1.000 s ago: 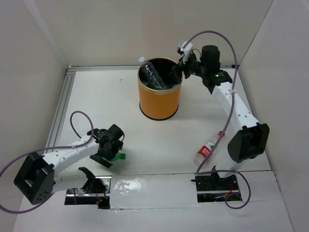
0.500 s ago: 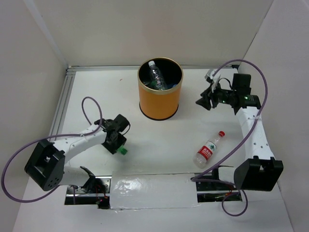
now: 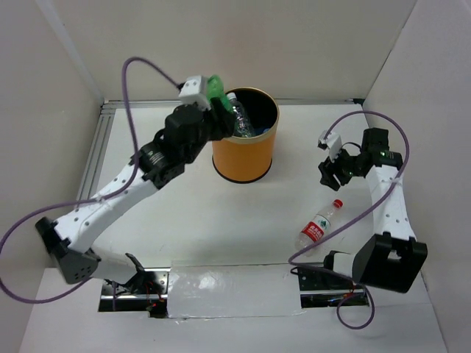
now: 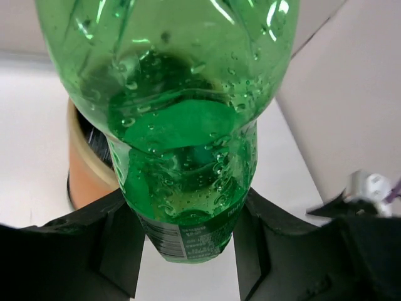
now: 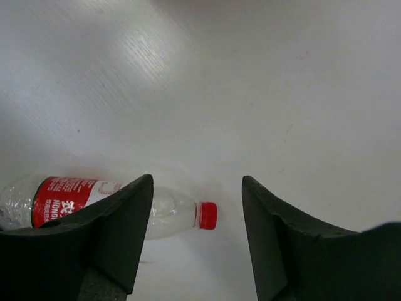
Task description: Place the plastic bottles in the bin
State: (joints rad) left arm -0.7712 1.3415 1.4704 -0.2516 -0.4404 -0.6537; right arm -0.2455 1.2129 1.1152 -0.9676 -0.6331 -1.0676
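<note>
My left gripper [image 3: 214,103] is shut on a green plastic bottle [image 3: 215,86], raised at the left rim of the orange bin [image 3: 243,154]. In the left wrist view the green bottle [image 4: 188,125] fills the frame between the black fingers [image 4: 122,251], with the bin [image 4: 84,172] below and behind it. A clear bottle [image 3: 239,118] leans inside the bin. A clear bottle with a red label and red cap [image 3: 316,229] lies on the table at the right. My right gripper [image 3: 328,175] hovers open above it; the cap [image 5: 207,215] shows between the jaws of the right gripper [image 5: 197,188].
White walls close in the table on the left, back and right. A metal rail [image 3: 92,165] runs along the left edge. Foil-taped arm mounts [image 3: 228,283] sit at the near edge.
My left arm closed on the green bottle at the front left and carried it up to the bin's rim. My right arm left the bin and swung down over the red-labelled bottle.
</note>
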